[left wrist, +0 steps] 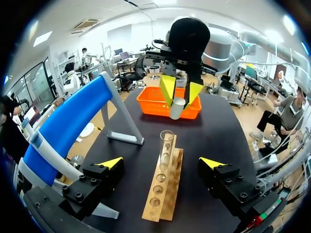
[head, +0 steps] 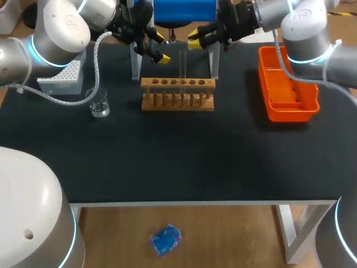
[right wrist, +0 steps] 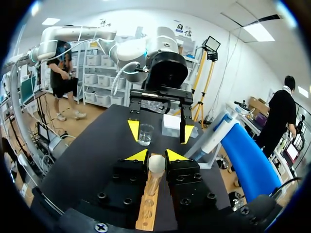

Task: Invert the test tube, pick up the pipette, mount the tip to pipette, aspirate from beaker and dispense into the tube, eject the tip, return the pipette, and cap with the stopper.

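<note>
1. Right tool [right wrist: 156, 156] is pinching the stopper [right wrist: 156, 165]. Both yellow tips press against its sides, and its pale rounded end faces the wrist camera.
2. That tool hangs over the middle of the counter [head: 178, 162] near the far edge. The stopper is above the tube [left wrist: 166, 145], and the left wrist view shows a gap between it and the tube's mouth.
3. Left tool [left wrist: 162, 163] is spread wide and holds nothing. It hovers over the far part of the counter on the left side of the tube and faces the right tool across it. From its own camera the rack [left wrist: 163, 194] runs straight ahead between its two tips, touched by neither.
4. The tube stands upright in one of the rack's middle holes with its mouth uncapped. I cannot tell whether there is liquid in it.
5. The wooden rack lies along the far edge, about midway between the left and right edges. Its other holes are unfilled.
6. A clear beaker [head: 100, 104] stands near the rack's left end, toward the left edge of the counter.
7. A white tip box [head: 61, 78] sits beyond the beaker, by the far left corner and partly under the left arm.
8. An orange tray [head: 268, 84] lies along the right edge near the far right corner, well apart from the rack.
9. A blue stand [left wrist: 68, 126] sits at the far edge behind the rack. Its two grey legs rest on the counter, one on each side of the tube.
</note>
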